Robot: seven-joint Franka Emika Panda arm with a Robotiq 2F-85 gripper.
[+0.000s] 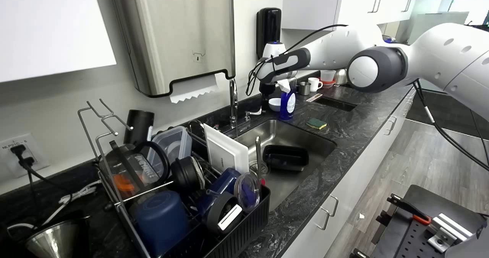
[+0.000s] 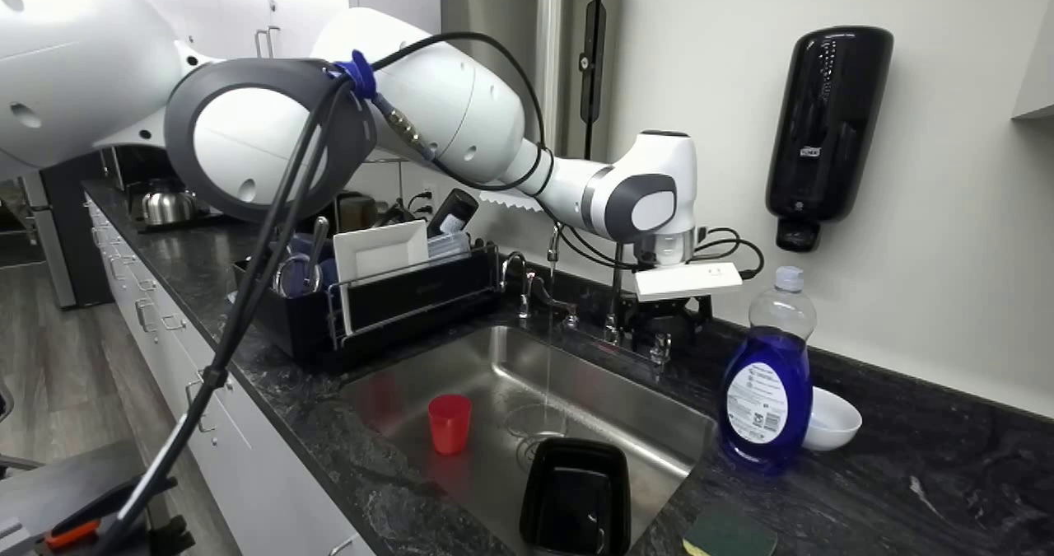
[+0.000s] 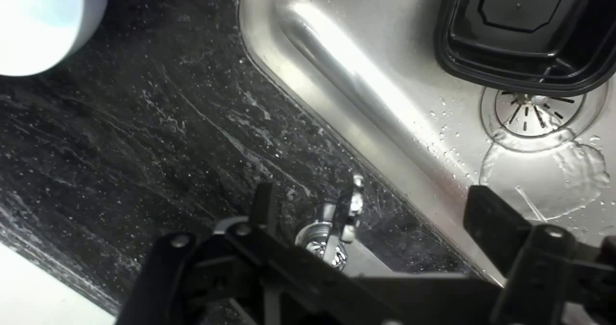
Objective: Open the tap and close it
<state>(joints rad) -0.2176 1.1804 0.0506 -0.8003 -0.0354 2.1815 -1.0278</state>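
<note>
In the wrist view, a gripper (image 3: 375,212) spread wide, holding nothing, with a shiny handle (image 3: 354,207) showing in the gap; hard to tell how near. At the back of the sink (image 2: 609,395), in both exterior views, a tall, thin tap (image 1: 233,99), pouring water (image 2: 548,375).

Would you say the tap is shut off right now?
No, in an exterior view a thin stream of water falls from the tap's spout into the sink.

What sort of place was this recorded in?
Likely a shared kitchenette, perhaps in an office or lab: a steel sink, a loaded dish rack, and a wall-mounted paper towel dispenser more typical of workplaces than homes.
</note>
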